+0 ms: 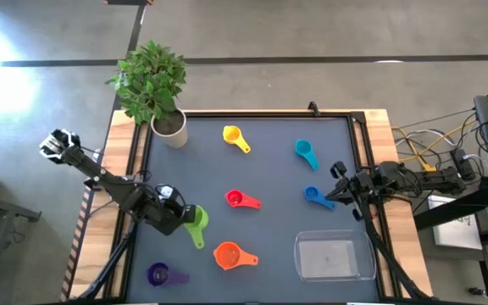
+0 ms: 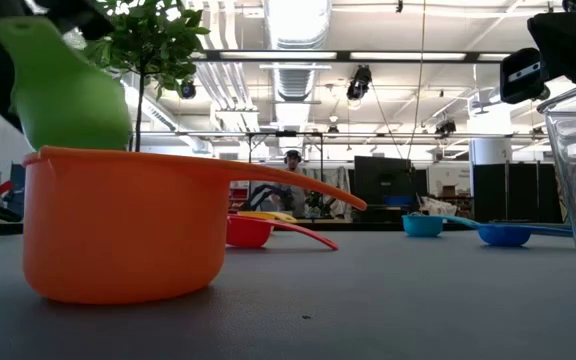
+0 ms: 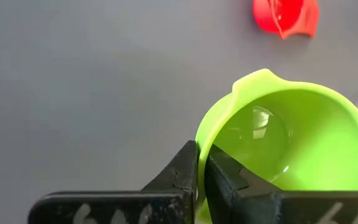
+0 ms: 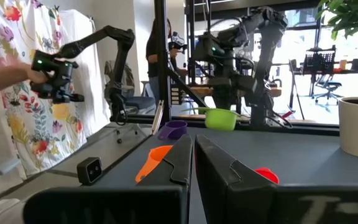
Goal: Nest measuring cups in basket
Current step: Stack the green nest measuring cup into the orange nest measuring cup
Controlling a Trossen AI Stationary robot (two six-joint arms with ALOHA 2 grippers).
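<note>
My left gripper [image 1: 179, 217] is over the table's near left part, shut on the green measuring cup [image 1: 196, 222], which shows high above the orange cup [image 2: 118, 225] in the low view. Orange [image 1: 228, 255] and purple [image 1: 159, 274] cups stand near the front edge. Red [image 1: 236, 199], yellow [image 1: 233, 135], teal [image 1: 304, 151] and blue [image 1: 314, 196] cups rest on their bases farther back. The clear basket [image 1: 364, 257] sits at the near right. My right gripper [image 1: 339, 196] hovers shut beside the blue cup, by the right edge. My left gripper pinches the green cup's side wall at the rim [image 3: 199, 134], one finger [image 3: 229, 180] inside the bowl and the other [image 3: 180, 174] outside. The cup [image 2: 63, 90] is lifted clear of the table, tilted, and its handle [image 1: 197, 240] points toward the near edge.
A white plant pot [image 1: 169, 128] with a leafy plant stands at the far left corner. The raised table frame [image 1: 364, 152] runs along the right edge, with cables beyond it. In the right wrist view a person's arm [image 4: 5, 78] holds a device beyond the table.
</note>
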